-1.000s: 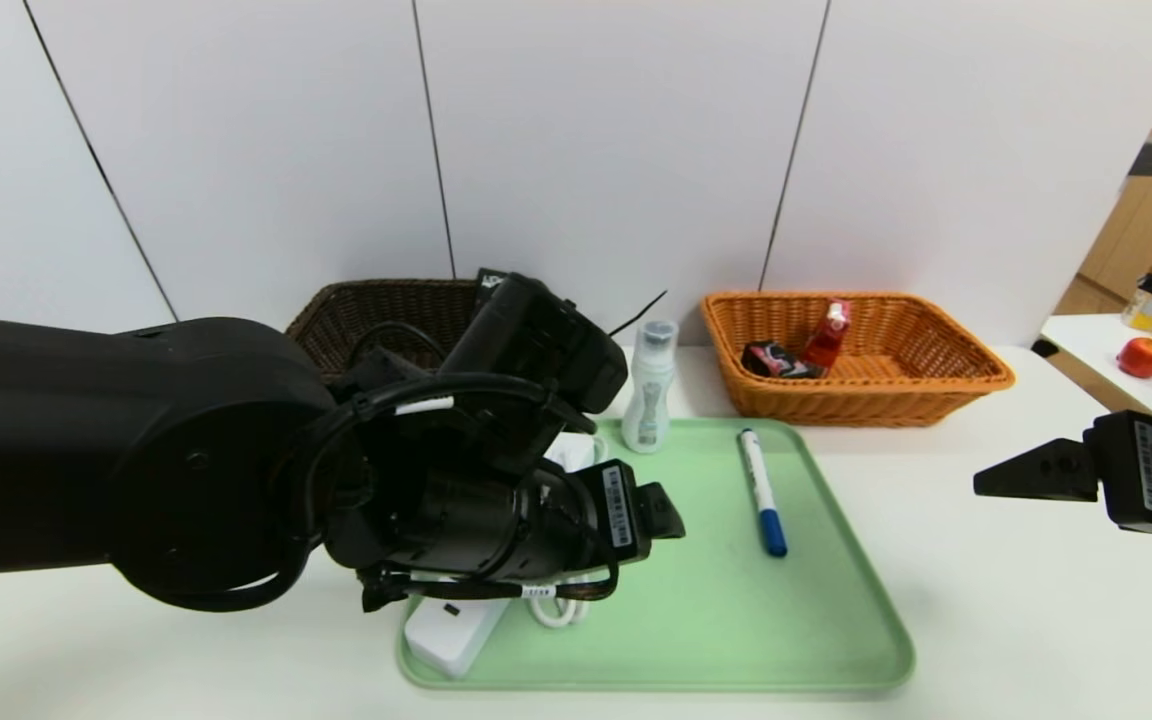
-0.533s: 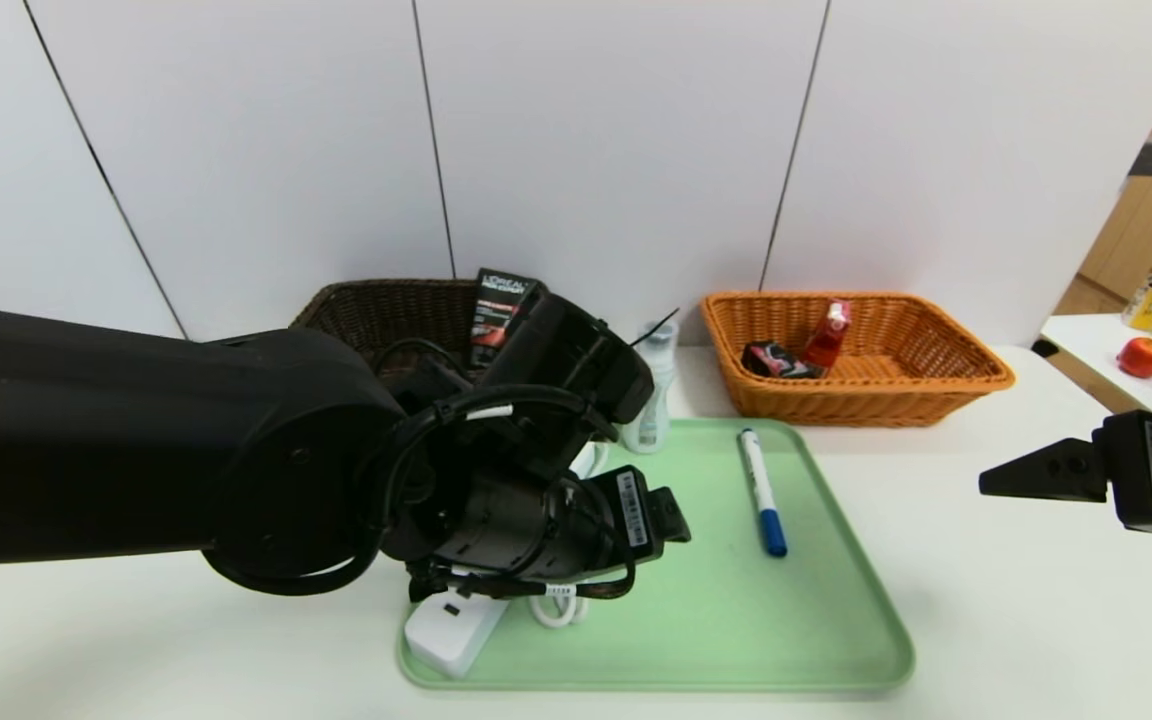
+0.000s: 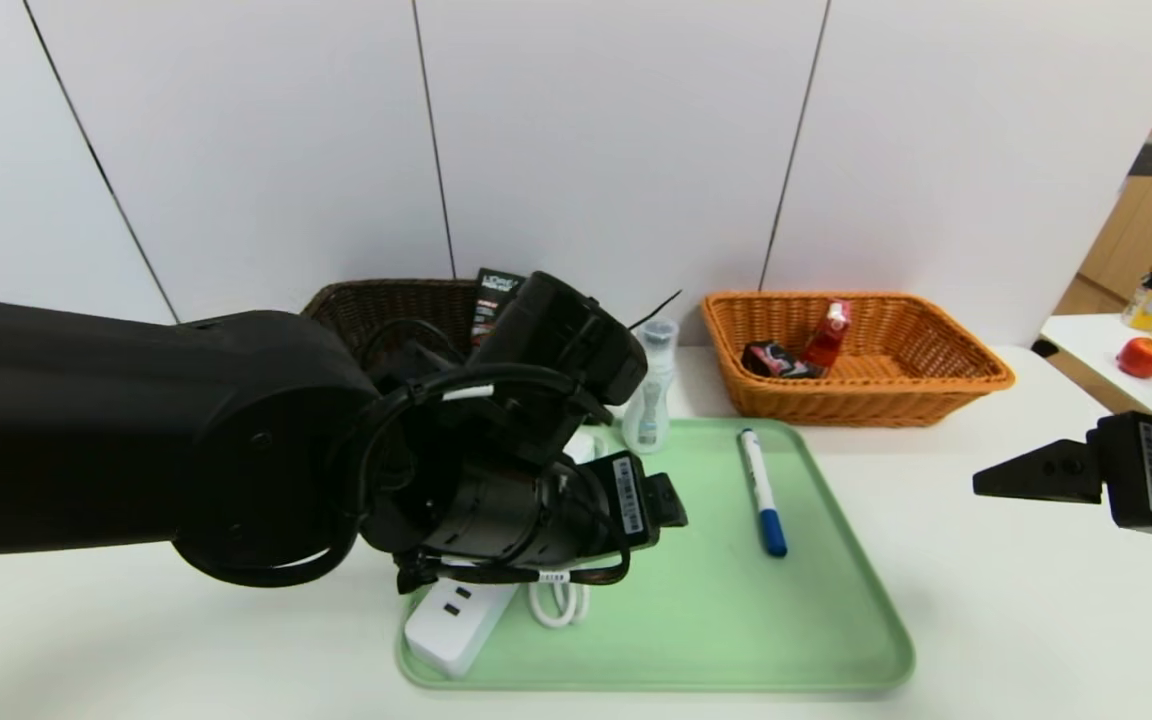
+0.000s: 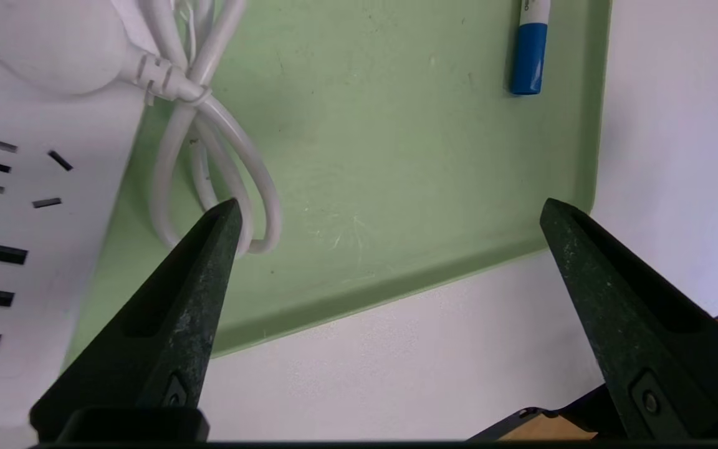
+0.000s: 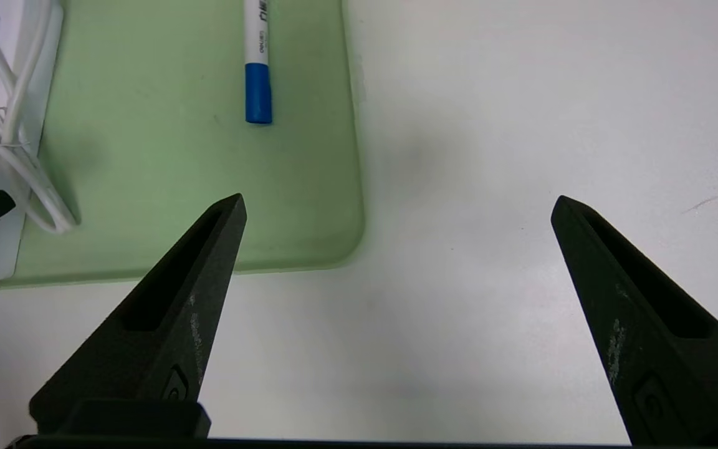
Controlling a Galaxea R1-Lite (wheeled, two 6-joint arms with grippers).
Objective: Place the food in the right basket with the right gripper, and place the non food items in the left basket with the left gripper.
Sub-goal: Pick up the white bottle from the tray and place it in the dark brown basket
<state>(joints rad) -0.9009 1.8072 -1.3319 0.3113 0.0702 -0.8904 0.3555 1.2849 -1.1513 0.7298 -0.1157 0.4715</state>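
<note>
Sorting status: both food cartons, red carton and black carton, already lie in the orange basket, so by my reading the food half is done.
Non-food done: L'Oreal tube stands in the dark brown basket, mostly hidden behind the left arm.
Non-food left: power strip with its coiled cord, white bottle and blue-capped marker, all on the green tray.
Left gripper: jaws spread wide, holding nothing, low over the near part of the tray; one fingertip sits over the cord loop beside the strip, the other over the tray's near right corner, just inside its edge.
Right gripper: jaws wide, empty, parked over the table to the right of the tray; marker visible ahead of it.
Likely target: power strip looks nearest the left claw; judgement only.
Obstructions: left arm bulk blocks the head view of most of the strip and much of the brown basket; loose cord may snag or trail when the strip is lifted; bottle stands upright at the tray's far edge, between the baskets, near the carry path and easy to tip.
Surroundings: side table at far right with an apple and other items, not involved.
</note>
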